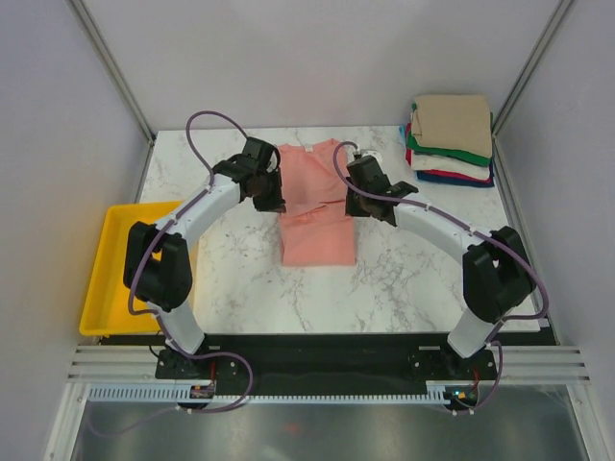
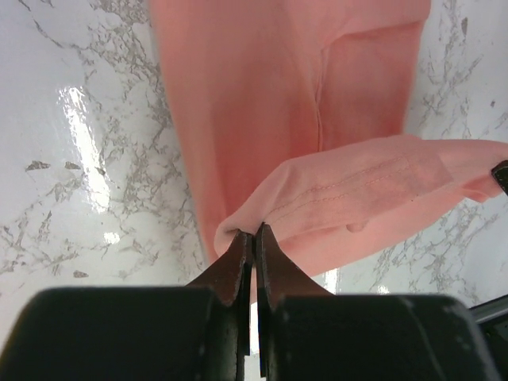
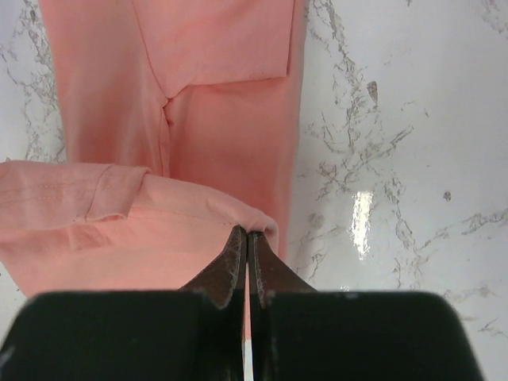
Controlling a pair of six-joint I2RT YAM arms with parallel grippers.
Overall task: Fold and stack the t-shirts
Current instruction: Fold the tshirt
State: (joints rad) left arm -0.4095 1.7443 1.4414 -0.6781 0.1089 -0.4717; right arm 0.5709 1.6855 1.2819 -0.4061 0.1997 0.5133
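Salmon-pink t-shirt (image 1: 317,216) lies mid-table (image 1: 240,279), plain and narrow, sleeves tucked in. Left gripper (image 2: 254,232) and right gripper (image 3: 247,232) each pinch a corner of its stitched edge, doubled over the rest.

The t-shirt (image 1: 317,240) is salmon-pink, the table (image 1: 413,279) white marble veined grey (tray (image 1: 101,288): yellow).

Plain pale grey walls (image 1: 317,58) close in three sides, joined by slim metal corner posts (image 1: 113,67). The white, grey-veined marble counter (image 1: 240,279) is glossy and catches a bright streak of glare (image 2: 83,135).
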